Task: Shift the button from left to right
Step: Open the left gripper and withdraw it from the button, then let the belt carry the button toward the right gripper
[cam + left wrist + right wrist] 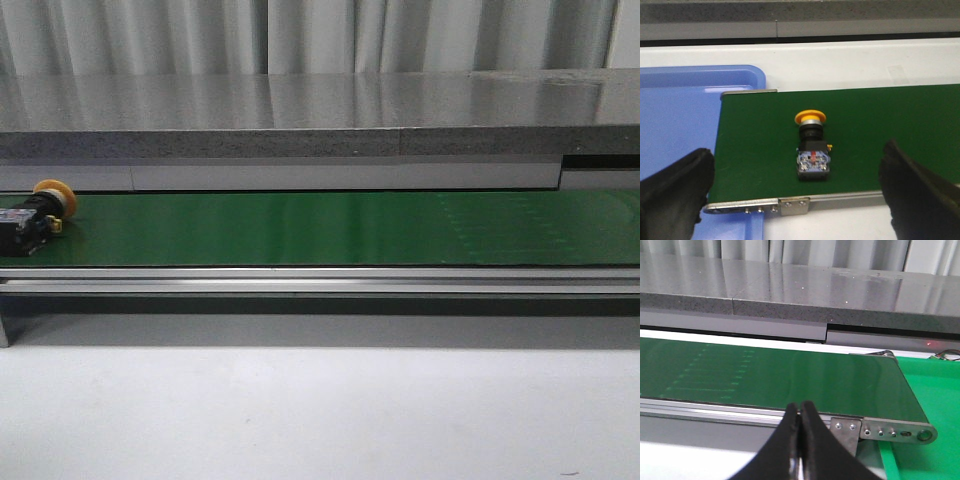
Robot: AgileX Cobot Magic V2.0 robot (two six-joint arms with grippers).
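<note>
The button [812, 145] lies on its side on the green conveyor belt [880, 135], yellow-orange cap pointing away from the near rail, black body with blue and metal terminals toward it. In the front view the button [35, 215] sits at the belt's far left end. My left gripper [800, 190] hangs open above the near rail, its black fingers [675, 195] wide apart on both sides of the button, not touching it. My right gripper [800, 412] is shut on nothing, over the near rail at the belt's right end. Neither arm shows in the front view.
A blue tray [675, 115] lies off the belt's left end. A green bin [935, 390] sits past the right end. A metal rail [320, 278] runs along the belt's front edge, and a grey ledge [320, 120] runs behind it.
</note>
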